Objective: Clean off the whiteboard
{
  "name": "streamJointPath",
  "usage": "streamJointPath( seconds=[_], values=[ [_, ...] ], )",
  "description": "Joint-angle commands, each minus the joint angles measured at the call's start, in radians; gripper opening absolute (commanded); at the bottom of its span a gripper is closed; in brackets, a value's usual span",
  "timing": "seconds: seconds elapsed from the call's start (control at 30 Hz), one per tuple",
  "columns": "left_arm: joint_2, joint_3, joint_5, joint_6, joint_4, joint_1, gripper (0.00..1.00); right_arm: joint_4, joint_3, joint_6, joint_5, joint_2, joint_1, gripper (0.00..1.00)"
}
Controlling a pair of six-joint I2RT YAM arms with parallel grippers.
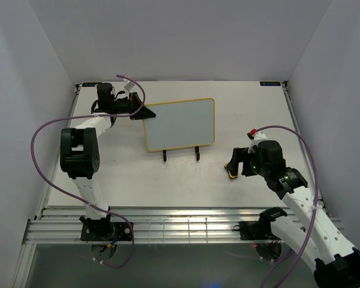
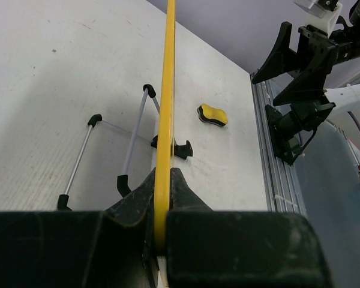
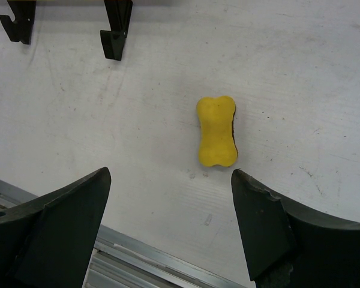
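The whiteboard (image 1: 180, 125), white and blank with a thin yellow rim, stands tilted on its black wire stand (image 1: 181, 155) at the table's middle. My left gripper (image 1: 145, 112) is shut on the board's left edge. In the left wrist view the yellow rim (image 2: 166, 90) runs edge-on between the closed jaws of that gripper (image 2: 162, 183). The yellow eraser (image 3: 216, 131) lies flat on the table. My right gripper (image 3: 171, 174) hovers just short of it, open and empty. From above, the right gripper (image 1: 233, 164) sits over the eraser (image 1: 230, 173).
The wire stand's legs (image 2: 135, 138) rest on the table behind the board, and its hooked feet stick out in front. An aluminium rail (image 1: 186, 225) runs along the near edge. White walls enclose the table on three sides.
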Motion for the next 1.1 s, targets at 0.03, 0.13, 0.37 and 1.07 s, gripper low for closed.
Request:
streamJointPath(
  seconds=[0.03, 0.13, 0.37, 1.07],
  values=[
    [-0.025, -0.022, 0.354, -0.030, 0.085, 0.006, 0.00, 0.018, -0.009, -0.018, -0.015, -0.008, 0.005, 0.87],
    [-0.030, -0.034, 0.365, -0.035, 0.097, 0.006, 0.00, 0.019, -0.011, -0.021, -0.019, 0.000, 0.005, 0.87],
    [-0.030, -0.053, 0.380, -0.051, 0.123, 0.006, 0.00, 0.022, -0.015, -0.023, -0.027, -0.008, 0.005, 0.87],
    [-0.208, -0.093, 0.391, -0.064, 0.132, -0.023, 0.00, 0.030, -0.020, -0.029, -0.044, -0.012, 0.005, 0.87]
  ],
)
